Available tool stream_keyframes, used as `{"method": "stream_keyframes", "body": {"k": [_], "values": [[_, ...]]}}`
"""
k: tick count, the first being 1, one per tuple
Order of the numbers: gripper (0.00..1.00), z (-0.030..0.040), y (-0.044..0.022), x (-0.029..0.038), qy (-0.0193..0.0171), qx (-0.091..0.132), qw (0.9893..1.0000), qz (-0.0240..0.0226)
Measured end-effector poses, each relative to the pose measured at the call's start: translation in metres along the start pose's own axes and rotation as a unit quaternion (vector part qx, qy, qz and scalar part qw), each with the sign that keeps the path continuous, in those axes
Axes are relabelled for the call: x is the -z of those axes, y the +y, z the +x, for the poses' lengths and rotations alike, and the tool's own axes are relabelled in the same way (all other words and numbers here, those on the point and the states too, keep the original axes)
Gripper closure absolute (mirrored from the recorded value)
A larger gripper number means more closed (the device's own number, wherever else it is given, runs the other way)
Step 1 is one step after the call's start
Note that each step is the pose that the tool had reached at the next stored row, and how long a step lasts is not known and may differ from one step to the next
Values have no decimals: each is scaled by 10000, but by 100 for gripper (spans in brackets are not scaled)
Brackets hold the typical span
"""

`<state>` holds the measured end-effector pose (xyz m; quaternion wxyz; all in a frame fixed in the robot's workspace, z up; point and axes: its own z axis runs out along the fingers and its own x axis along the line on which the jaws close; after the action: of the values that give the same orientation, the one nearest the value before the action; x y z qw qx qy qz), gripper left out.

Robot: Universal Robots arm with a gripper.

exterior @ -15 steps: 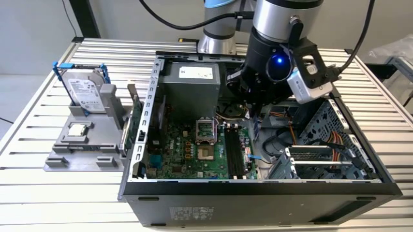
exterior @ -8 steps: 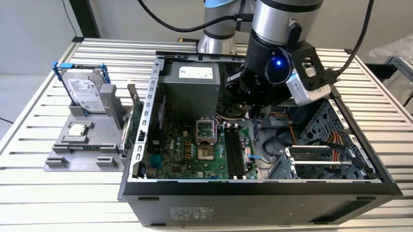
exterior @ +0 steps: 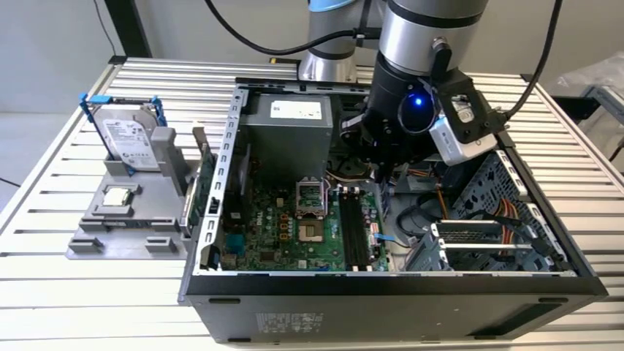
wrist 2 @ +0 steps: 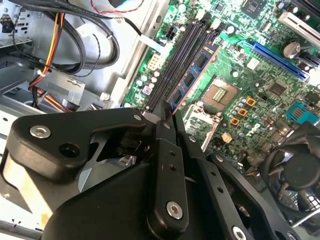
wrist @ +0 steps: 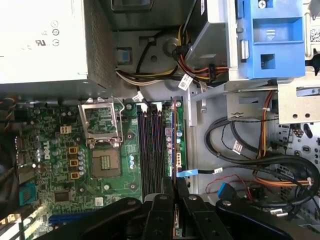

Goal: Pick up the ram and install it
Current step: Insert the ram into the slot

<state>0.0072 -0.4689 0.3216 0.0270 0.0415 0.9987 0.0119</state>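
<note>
The ram is a thin blue stick with dark chips, and my gripper is shut on one end of it. In the first wrist view the ram shows edge-on, running from the gripper along the outer side of the black memory slots. I cannot tell whether it touches a slot. In the exterior view the gripper hangs inside the open computer case, over the far end of the memory slots.
Beside the slots are the processor socket and the grey power supply. Loose cables and a drive cage fill the case at the exterior view's right. Outside the case, a hard drive and processor chip rest on a grey stand.
</note>
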Motion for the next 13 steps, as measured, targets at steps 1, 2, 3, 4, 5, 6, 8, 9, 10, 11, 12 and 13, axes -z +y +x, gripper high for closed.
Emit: {"method": "stream_keyframes", "body": {"k": [1, 2, 3, 4, 5, 6, 8, 9, 10, 11, 12, 13], "values": [[100, 0, 0, -1, 0, 0, 10000, 0], [100, 0, 0, -1, 0, 0, 10000, -1], [100, -1, 0, -2, 0, 1, 10000, -1], [100, -1, 0, -2, 0, 1, 10000, -1], [100, -1, 0, -3, 0, 1, 10000, 0], [100, -1, 0, -10, -1, 1, 10000, -3], [100, 0, -1, -28, -1, 1, 10000, 4], [100, 1, 0, -32, -1, 0, 10000, 7], [100, 2, -1, -44, -1, 0, 10000, 8], [100, 3, -2, -60, -1, 1, 10000, 8], [100, 3, -2, -74, -1, 1, 10000, 8], [100, 4, -2, -90, -1, 1, 10000, 8]]}}
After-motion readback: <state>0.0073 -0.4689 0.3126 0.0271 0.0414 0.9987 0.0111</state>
